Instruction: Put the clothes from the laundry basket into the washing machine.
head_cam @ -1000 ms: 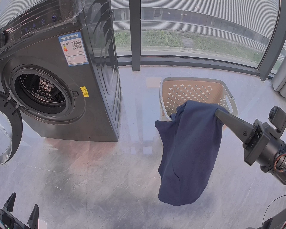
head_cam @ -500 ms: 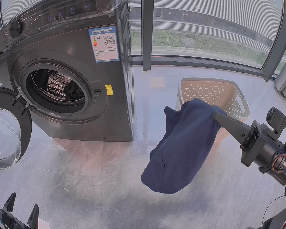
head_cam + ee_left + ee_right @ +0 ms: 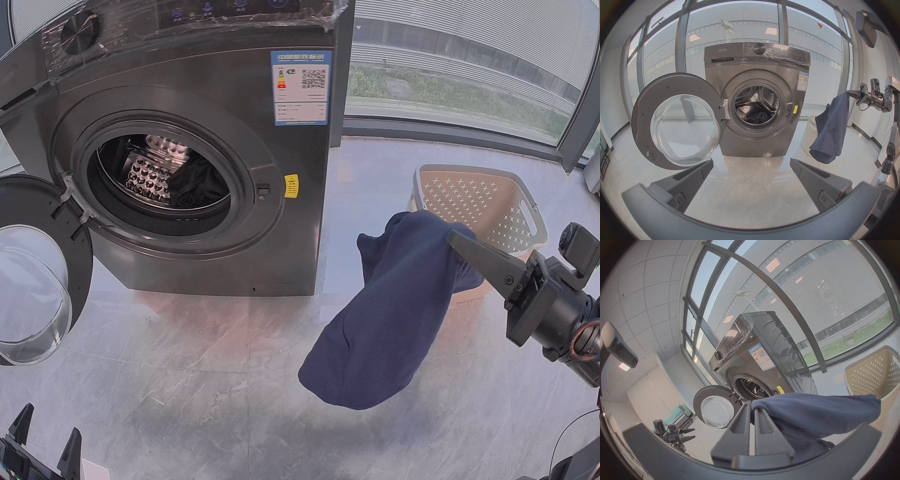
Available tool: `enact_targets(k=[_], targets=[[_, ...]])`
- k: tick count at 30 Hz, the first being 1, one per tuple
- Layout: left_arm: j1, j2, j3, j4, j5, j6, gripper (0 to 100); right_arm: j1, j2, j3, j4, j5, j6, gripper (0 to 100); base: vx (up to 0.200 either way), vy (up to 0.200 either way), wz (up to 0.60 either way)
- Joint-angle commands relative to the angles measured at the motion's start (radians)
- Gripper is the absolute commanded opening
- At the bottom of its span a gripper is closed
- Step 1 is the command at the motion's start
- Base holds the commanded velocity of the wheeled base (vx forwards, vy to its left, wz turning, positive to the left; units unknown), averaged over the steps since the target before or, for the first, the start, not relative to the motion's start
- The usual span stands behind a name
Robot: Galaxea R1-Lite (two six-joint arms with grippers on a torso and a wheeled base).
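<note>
My right gripper [image 3: 459,240] is shut on a navy blue garment [image 3: 390,319] that hangs above the floor, right of the washing machine [image 3: 187,156]. In the right wrist view the garment [image 3: 815,416] drapes from my right gripper [image 3: 752,410]. The grey machine's round door [image 3: 34,275] swings open to the left, and dark clothes [image 3: 197,184] lie in the drum. The beige laundry basket [image 3: 481,203] stands behind the garment by the window. My left gripper [image 3: 44,431] is open, low at the front left, with nothing between its fingers [image 3: 815,182].
A glass window wall [image 3: 469,69] runs behind the machine and basket. Bare grey floor [image 3: 187,375] stretches between me and the machine. The open door reaches out toward my left side.
The head view has swung left, so the machine and basket sit further right in the picture. The hanging garment has swung and bunched up to the left under my right gripper.
</note>
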Motion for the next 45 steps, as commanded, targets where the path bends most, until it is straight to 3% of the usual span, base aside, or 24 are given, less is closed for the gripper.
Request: enact_targets(k=[1,14,20,45], targets=[[0.000,-0.010,0.015,0.000,-0.001,-0.001,100,0.001,0.001,0.000,0.000,0.000,0.000,0,0.000,0.000,0.00],[0.002,-0.010,0.015,0.000,-0.001,0.001,100,-0.001,0.005,-0.003,0.000,0.000,0.000,0,-0.185,0.000,0.00],[0.002,-0.010,0.015,0.000,-0.001,0.001,100,-0.006,0.007,-0.005,0.000,-0.003,0.000,0,0.000,0.000,0.00],[0.002,-0.010,0.015,0.000,-0.001,-0.001,100,-0.033,0.038,-0.037,0.011,-0.014,0.011,0,0.000,0.200,0.00]])
